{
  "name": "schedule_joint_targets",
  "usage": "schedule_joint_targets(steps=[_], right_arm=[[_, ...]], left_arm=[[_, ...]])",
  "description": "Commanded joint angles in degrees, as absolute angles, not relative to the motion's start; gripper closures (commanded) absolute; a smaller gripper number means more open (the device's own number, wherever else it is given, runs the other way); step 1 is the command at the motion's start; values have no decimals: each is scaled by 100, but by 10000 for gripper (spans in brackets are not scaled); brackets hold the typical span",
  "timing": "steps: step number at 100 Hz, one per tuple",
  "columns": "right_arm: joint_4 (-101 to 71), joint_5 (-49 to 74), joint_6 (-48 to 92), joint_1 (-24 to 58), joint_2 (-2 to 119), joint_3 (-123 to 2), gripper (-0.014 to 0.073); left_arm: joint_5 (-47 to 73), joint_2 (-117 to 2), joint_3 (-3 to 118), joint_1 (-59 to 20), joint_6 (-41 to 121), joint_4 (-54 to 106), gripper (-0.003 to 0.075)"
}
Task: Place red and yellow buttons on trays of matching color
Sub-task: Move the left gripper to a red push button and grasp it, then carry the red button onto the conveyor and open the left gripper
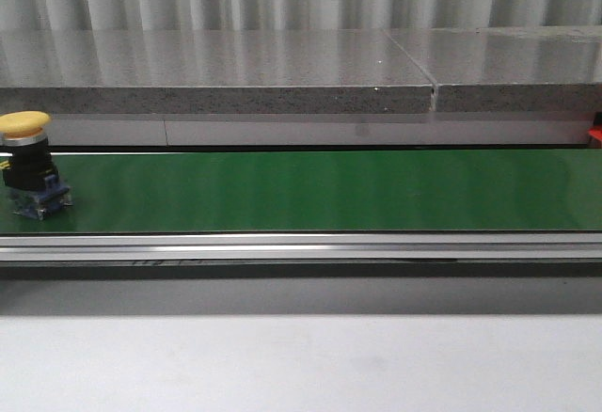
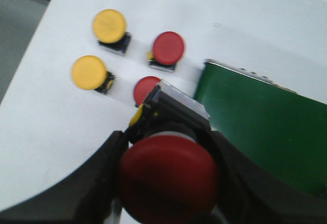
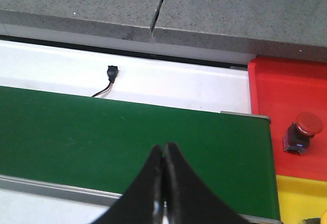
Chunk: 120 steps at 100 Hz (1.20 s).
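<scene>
My left gripper (image 2: 168, 183) is shut on a red button (image 2: 168, 175), held above the white table near the end of the green belt (image 2: 260, 127). Below it on the table sit two yellow buttons (image 2: 109, 25) (image 2: 89, 72) and two red buttons (image 2: 169, 48) (image 2: 146, 88), the nearer red one partly hidden. In the front view a yellow button (image 1: 25, 153) stands on the belt (image 1: 310, 191) at its far left. My right gripper (image 3: 164, 150) is shut and empty over the belt. A red tray (image 3: 286, 93) holds one red button (image 3: 305, 131); a yellow tray (image 3: 299, 198) lies beside it.
A grey stone ledge (image 1: 216, 73) runs behind the belt. A small black connector with wire (image 3: 110, 75) lies on the white strip past the belt. The belt has a metal rail (image 1: 301, 245) along its front.
</scene>
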<state>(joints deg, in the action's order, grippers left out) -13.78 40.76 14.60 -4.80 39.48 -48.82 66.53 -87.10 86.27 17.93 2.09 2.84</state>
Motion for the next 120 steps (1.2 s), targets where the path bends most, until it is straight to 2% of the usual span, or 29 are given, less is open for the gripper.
schedule_joint_targets(steps=[1,12,32,120], right_arm=[[-1424,3686,1494,-484,3925,-5024,664],[-1424,3686,1494,-484,3925,-5024,664],[-1424,3686,1494,-484,3925,-5024,664],[-1424,3686,1494,-484,3925,-5024,664]], left_arm=[[6655,-8476,8930,1342,263,182,741],[6691,-8503,8946,782,263,-157,741],[6842,-8715,8946,323,263,-284,741],[6986,-9606,8935,285,263,-303,741]])
